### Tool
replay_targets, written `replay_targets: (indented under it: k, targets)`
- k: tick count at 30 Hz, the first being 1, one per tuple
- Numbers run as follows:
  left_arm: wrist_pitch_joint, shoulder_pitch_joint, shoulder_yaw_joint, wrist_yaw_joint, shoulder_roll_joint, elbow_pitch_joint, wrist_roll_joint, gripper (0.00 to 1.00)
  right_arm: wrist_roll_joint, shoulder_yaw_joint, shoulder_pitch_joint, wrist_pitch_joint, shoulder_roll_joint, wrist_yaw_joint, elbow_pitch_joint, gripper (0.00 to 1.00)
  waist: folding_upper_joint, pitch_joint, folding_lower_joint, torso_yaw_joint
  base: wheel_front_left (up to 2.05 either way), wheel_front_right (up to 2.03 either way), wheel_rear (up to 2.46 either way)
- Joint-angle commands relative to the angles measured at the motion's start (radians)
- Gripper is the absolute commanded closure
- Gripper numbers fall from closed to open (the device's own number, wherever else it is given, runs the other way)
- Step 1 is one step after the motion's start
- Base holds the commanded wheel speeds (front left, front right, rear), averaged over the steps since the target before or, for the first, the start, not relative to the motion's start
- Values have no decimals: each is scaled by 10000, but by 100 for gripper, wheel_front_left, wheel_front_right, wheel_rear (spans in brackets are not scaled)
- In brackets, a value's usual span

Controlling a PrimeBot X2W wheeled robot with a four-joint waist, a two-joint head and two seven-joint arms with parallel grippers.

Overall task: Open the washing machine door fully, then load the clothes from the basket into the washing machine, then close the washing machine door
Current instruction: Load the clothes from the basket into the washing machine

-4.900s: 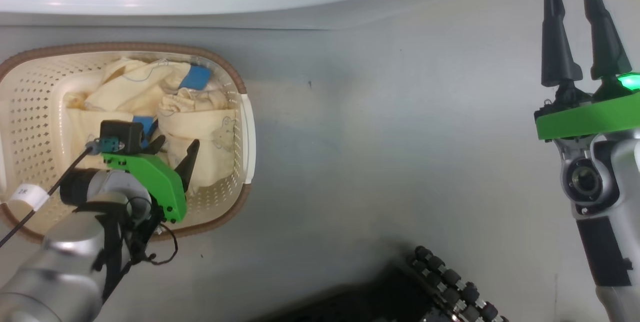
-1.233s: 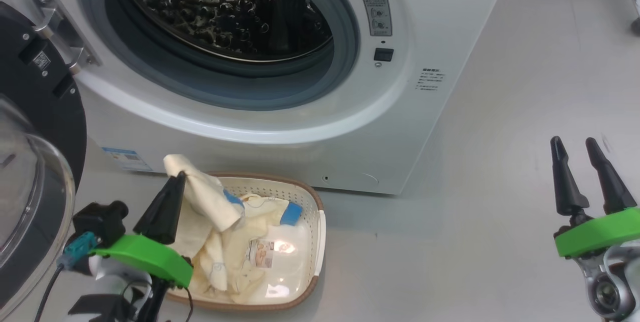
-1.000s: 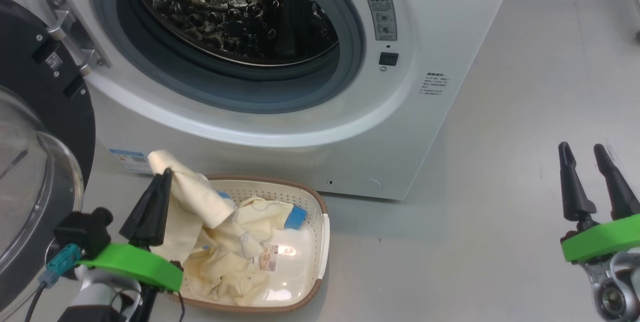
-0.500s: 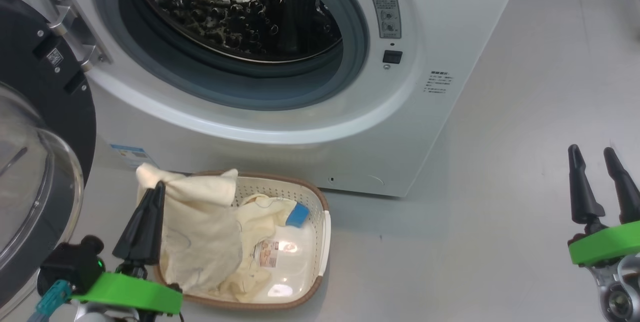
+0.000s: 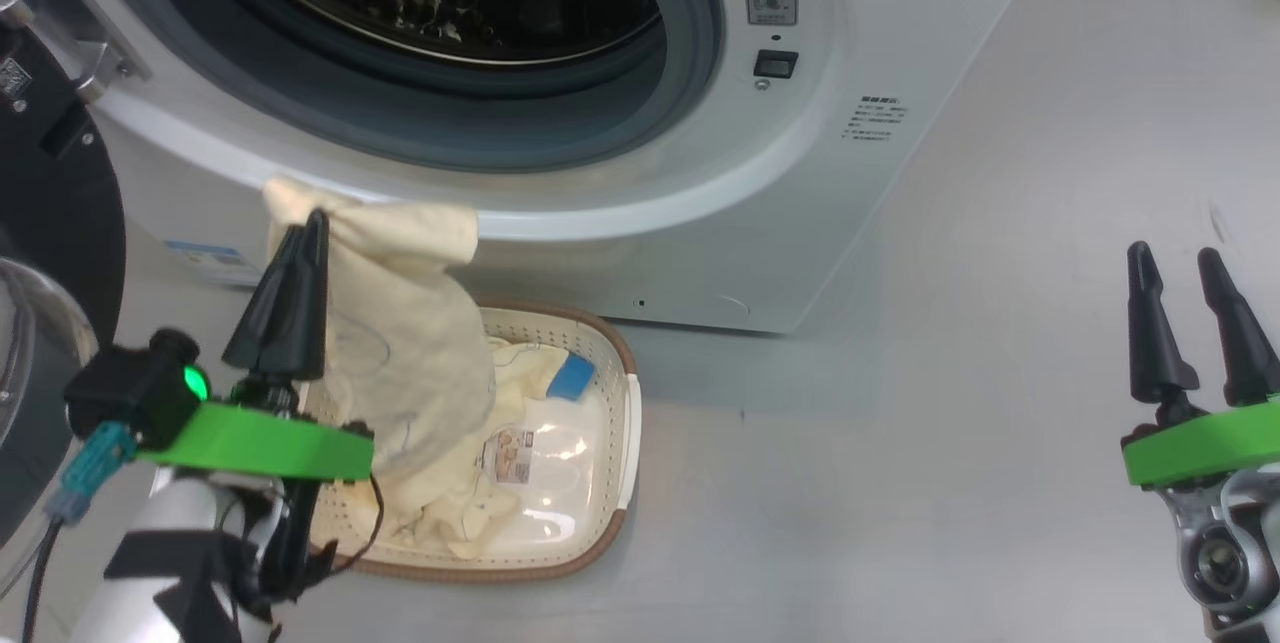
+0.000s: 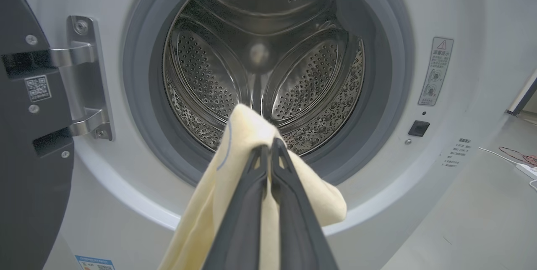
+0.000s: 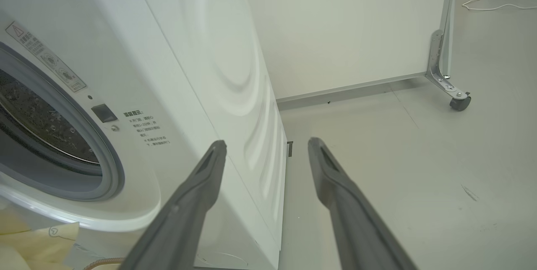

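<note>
My left gripper [image 5: 312, 221] is shut on a pale yellow garment [image 5: 410, 343], which hangs lifted above the cream basket [image 5: 628, 423] and in front of the washing machine [image 5: 800, 173]. More of the clothes [image 5: 520, 373] lie in the basket. In the left wrist view the same gripper [image 6: 268, 149] pinches the garment [image 6: 247, 135] just before the steel drum [image 6: 260, 51]. The washing machine door [image 5: 50, 213] stands swung open at the left, its hinge [image 6: 86, 81] beside the gasket. Off to the right, over the floor, my right gripper [image 5: 1175, 258] is open and holds nothing.
The grey floor [image 5: 950, 423] spreads to the right of the washing machine. In the right wrist view a white partition [image 7: 344, 26] on a castor [image 7: 459, 103] stands behind the machine's side, and a cable [image 7: 491, 5] lies on the floor beyond it.
My left gripper has risen with the garment, from the clothes in the basket up toward the drum opening. The head camera has shifted. My right gripper has stayed open.
</note>
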Motion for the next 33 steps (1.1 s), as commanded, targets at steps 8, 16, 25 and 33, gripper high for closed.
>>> replay_targets:
  k: [8,16,25,33]
  targets:
    - [-112,-3183,-305,2,258,1565,-77,100,1,332,-701,-94,40,104,-260,0,0,746,0,-434,0,0,0]
    - [-112,-5493,-799,2,73,4021,-274,100,56,645,-1157,-94,310,104,-184,0,0,1182,0,-958,0,0,0]
    - [-112,-6928,-982,2,49,5841,-422,100,107,949,-1367,-94,488,104,-107,0,0,1399,0,-1440,0,0,0]
    - [-113,-8285,-1284,2,186,7720,-559,100,186,1281,-1658,-94,711,104,-99,0,0,1679,0,-1851,0,0,0]
